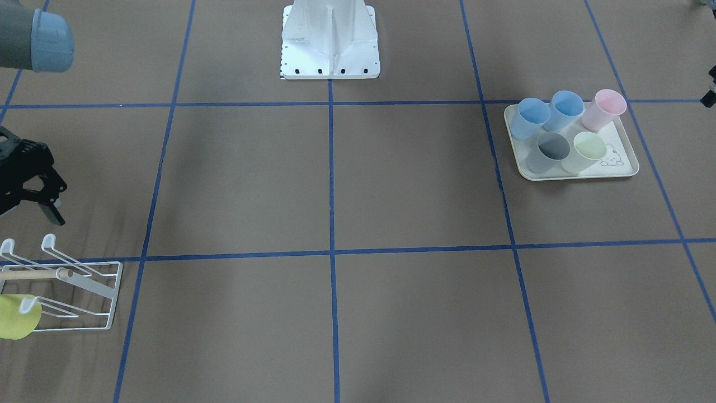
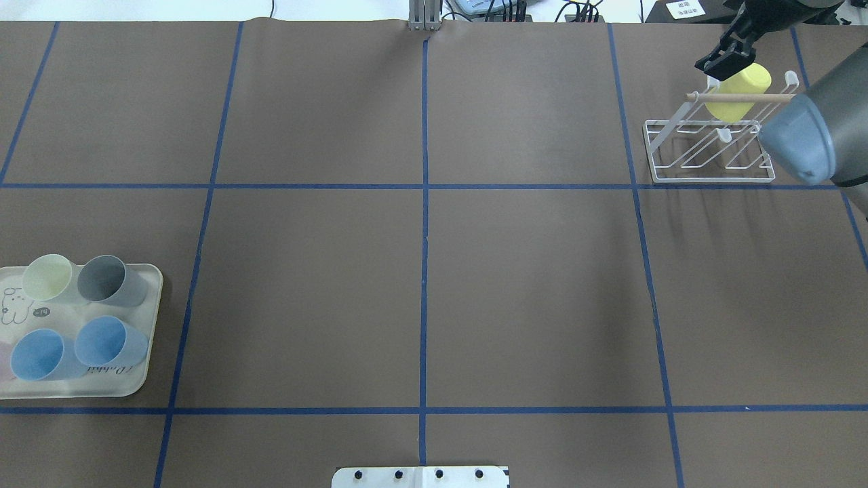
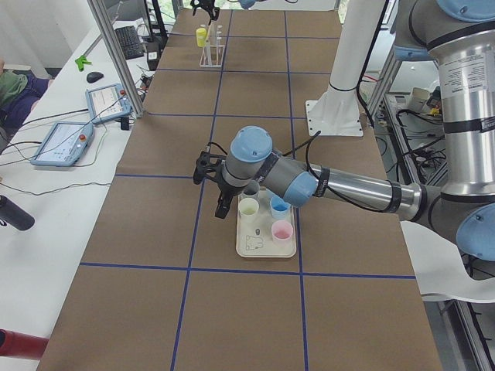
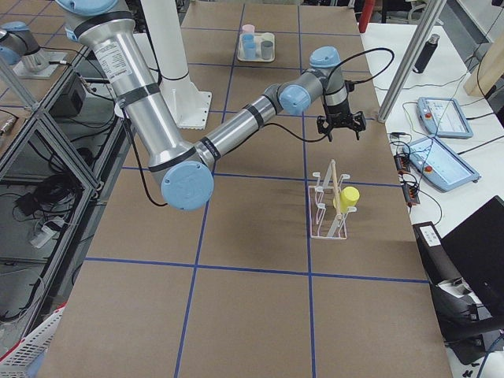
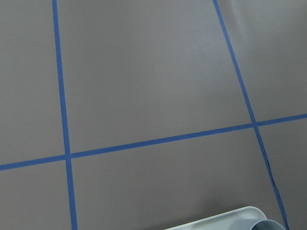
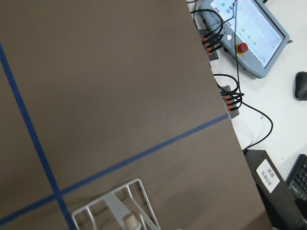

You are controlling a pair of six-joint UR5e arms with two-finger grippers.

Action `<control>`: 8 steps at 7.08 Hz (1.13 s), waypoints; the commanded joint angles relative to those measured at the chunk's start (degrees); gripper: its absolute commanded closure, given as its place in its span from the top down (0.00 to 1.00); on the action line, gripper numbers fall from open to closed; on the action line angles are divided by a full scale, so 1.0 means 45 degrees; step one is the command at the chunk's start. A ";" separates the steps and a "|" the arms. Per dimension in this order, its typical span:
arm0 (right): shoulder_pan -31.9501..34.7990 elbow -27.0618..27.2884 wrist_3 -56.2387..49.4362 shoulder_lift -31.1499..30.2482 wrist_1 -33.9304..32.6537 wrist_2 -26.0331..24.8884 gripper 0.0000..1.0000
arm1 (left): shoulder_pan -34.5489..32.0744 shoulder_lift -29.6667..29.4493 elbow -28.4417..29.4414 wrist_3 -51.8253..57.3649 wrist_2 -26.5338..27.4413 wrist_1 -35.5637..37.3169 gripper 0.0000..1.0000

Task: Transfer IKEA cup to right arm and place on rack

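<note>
Now the yellow IKEA cup (image 2: 738, 91) sits tilted on a prong of the rack (image 2: 705, 173). Right gripper (image 4: 340, 132) hovers just beside the rack, fingers spread, holding nothing. Left gripper (image 3: 216, 193) is well apart from the rack; its fingers are spread.

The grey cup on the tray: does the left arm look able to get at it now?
Probably yes. The left gripper hangs high, off toward the other end of the tray from the grey cup, nothing between them. The pale green cup crowds one side, so finger room looks tight there.
</note>
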 commanded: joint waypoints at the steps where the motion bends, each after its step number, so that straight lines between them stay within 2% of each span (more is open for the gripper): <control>1: -0.0362 0.1646 0.5642 -0.0178 0.0032 0.1137 0.99 | 0.1158 0.0381 -0.0050 -0.0919 0.0587 -0.0287 1.00; 2: -0.1080 0.1729 0.6846 -0.0179 -0.0103 0.1103 0.99 | 0.2055 0.0382 -0.0050 -0.1697 0.1133 -0.0288 1.00; 4: -0.1730 0.1808 0.7034 -0.0082 -0.1621 0.1103 0.99 | 0.3754 0.0382 -0.0030 -0.3337 0.2031 -0.0423 1.00; 7: -0.1790 0.1828 0.7034 -0.0042 -0.1609 0.1122 0.99 | 0.5672 0.0207 0.0437 -0.5100 0.3516 -0.1264 1.00; 8: -0.1790 0.1808 0.7034 -0.0042 -0.1608 0.1122 0.99 | 0.5813 -0.0200 0.1135 -0.5104 0.3618 -0.1612 1.00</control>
